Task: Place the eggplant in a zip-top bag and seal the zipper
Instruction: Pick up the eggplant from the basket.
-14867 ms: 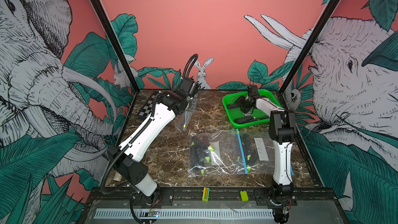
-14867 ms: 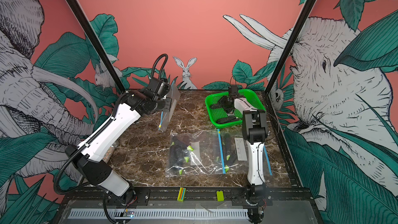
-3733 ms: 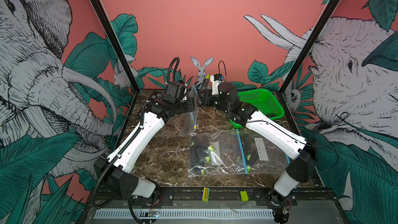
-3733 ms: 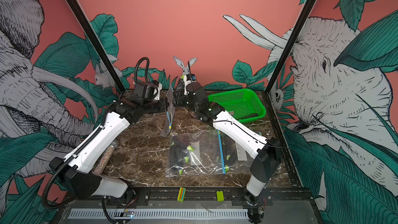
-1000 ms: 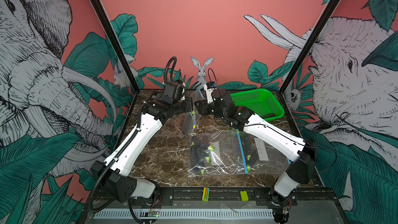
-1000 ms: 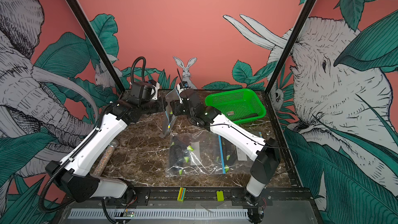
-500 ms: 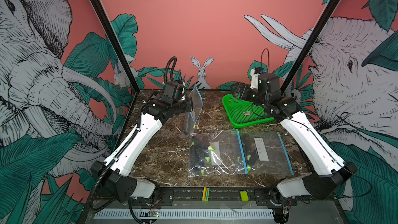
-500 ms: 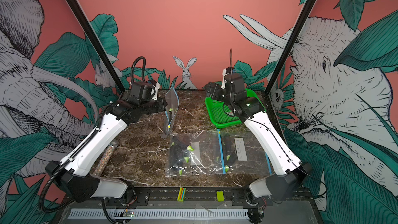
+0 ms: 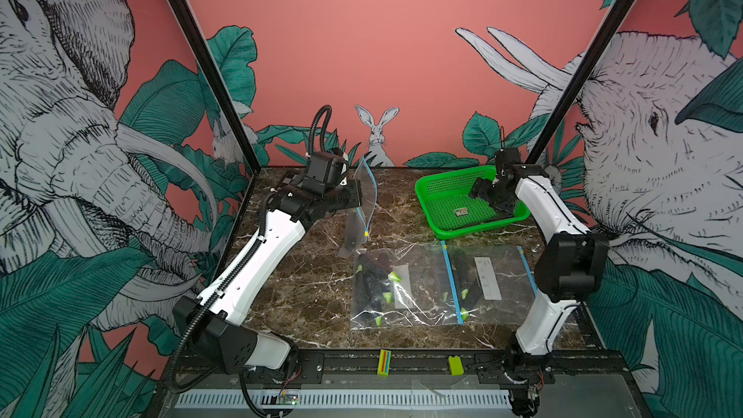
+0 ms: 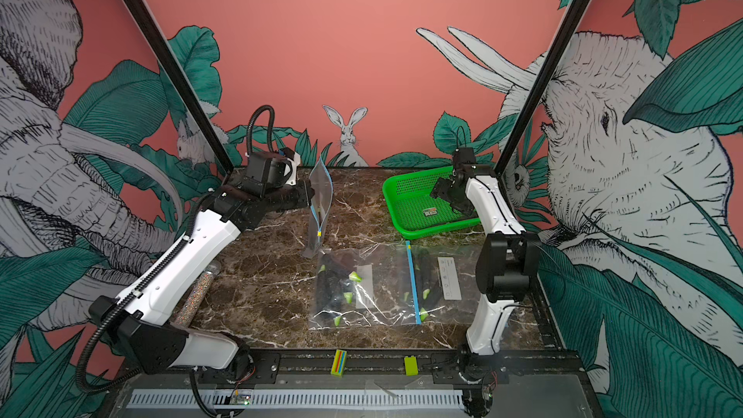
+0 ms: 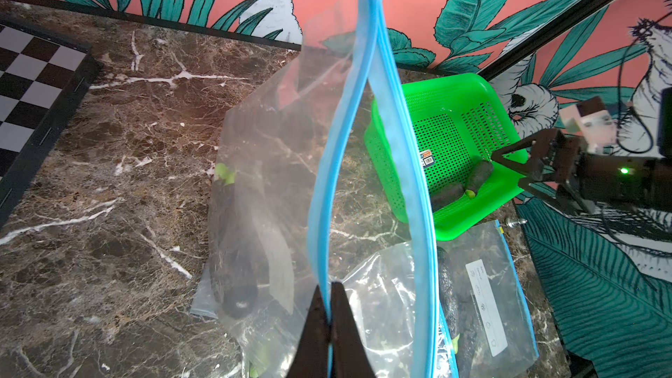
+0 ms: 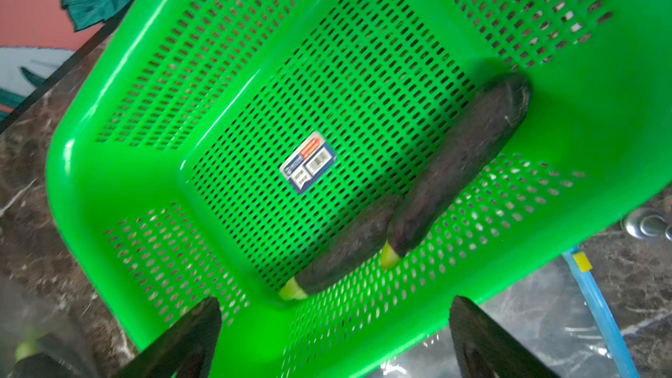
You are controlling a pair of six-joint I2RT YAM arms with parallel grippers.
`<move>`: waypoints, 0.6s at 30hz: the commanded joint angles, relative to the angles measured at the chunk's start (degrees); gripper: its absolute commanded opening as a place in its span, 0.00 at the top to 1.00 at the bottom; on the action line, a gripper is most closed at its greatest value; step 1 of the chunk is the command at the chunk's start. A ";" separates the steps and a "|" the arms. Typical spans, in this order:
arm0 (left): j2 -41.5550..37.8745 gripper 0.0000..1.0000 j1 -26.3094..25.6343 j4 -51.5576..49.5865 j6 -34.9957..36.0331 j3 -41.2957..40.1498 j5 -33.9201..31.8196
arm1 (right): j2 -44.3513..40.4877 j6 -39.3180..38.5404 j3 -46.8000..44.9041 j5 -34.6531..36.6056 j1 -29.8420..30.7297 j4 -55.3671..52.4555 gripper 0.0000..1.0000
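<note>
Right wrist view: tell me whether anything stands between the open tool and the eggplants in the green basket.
Nothing visible does. The right tool hangs open above the green basket, and both eggplants lie bare on its mesh floor, touching each other beside one wall. That wall may crowd a finger.

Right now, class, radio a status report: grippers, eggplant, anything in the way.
Left gripper shut on zip-top bag, mouth open, one eggplant inside. Right gripper open over green basket; two eggplants there. Filled bags lie flat nearby, not blocking.

White shells are covering the left arm (image 9: 261, 259) and right arm (image 9: 546, 211) between black joints; ribbed black cable (image 9: 313, 130) is running along the left.
</note>
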 commanded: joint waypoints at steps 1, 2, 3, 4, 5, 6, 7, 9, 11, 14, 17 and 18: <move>-0.37 1.00 -0.01 2.13 -0.43 -1.11 1.08 | 2.97 -1.39 6.21 1.13 -0.56 -2.08 0.05; -0.54 1.00 0.01 2.32 -0.51 -1.45 1.15 | 4.26 -1.27 7.83 1.35 -0.74 -2.68 0.05; -0.71 1.00 -0.01 2.58 -0.57 -1.70 1.23 | 5.31 -1.11 9.16 1.53 -0.77 -2.92 0.06; -0.89 1.00 0.02 2.76 -0.56 -1.98 1.15 | 6.34 -0.92 10.40 1.79 -0.83 -3.33 0.07; -1.14 1.00 -0.04 2.82 -0.50 -2.30 0.83 | 7.98 -0.74 12.50 2.13 -0.90 -4.51 0.07; -1.25 1.00 -0.05 2.97 -0.40 -2.55 0.61 | 9.99 -0.73 15.04 2.49 -0.92 -6.20 0.07; -1.34 1.00 -0.01 3.16 -0.28 -2.77 0.54 | 11.83 -0.73 17.37 2.63 -1.01 -7.84 0.07; -1.19 1.00 -0.01 3.26 -0.06 -2.99 0.59 | 15.61 -0.65 21.70 2.85 -1.10 -10.92 0.08; -1.01 1.00 0.12 3.29 0.17 -3.00 1.10 | 17.78 -0.01 23.68 3.35 -1.10 -12.73 0.08; -1.08 1.00 0.17 3.64 0.53 -3.41 1.75 | 19.44 0.91 24.77 4.83 -1.19 -14.27 0.08; -0.99 1.00 0.14 3.94 0.95 -3.63 2.51 | 21.64 1.24 27.25 5.71 -1.36 -17.42 0.08; -0.99 1.00 0.14 3.98 1.14 -3.65 2.66 | 22.07 1.20 27.70 6.55 -1.35 -18.22 0.08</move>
